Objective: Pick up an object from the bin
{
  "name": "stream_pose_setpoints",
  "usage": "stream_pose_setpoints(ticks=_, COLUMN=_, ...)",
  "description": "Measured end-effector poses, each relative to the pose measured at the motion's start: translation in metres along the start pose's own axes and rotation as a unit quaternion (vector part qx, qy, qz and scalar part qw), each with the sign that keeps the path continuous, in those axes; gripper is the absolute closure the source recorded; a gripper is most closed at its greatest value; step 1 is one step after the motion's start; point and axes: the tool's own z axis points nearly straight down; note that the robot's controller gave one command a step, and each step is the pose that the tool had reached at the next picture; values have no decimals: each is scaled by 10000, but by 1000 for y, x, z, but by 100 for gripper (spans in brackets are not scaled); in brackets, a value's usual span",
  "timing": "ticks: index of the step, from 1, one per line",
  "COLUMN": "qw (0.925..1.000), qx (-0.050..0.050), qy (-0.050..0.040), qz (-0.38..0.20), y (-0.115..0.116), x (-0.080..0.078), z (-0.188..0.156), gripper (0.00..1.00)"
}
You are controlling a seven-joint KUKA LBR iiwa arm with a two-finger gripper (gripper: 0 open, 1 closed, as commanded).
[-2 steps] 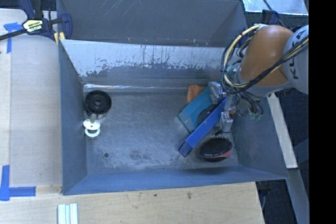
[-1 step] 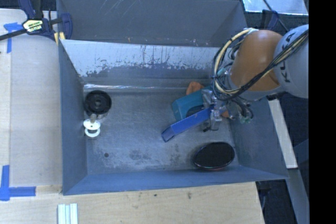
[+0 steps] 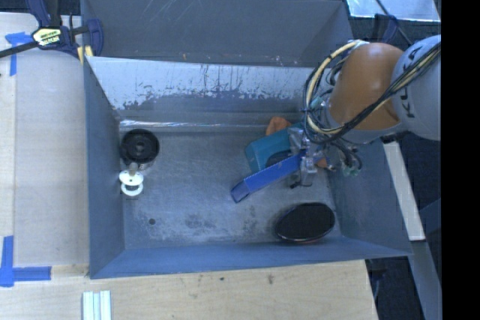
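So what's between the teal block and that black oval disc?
A long blue flat strip lies slantwise between the teal block and the black oval disc, seen in the camera view; the rest is bare bin floor.

Bin back wall (image 3: 210,82) lit brightest; floor (image 3: 199,195) dimmer, darkest toward near edge.

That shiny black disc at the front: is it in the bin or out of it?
In. The black disc lies on the grey floor, inside the front wall of the bin, near its right corner.
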Motion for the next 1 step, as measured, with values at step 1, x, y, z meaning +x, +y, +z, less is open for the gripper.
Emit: stream_pose_setpoints(ticks=1, qw=9999, qx=-36, qy=81, qz=-76, y=2, x=29, z=-147, gripper=100)
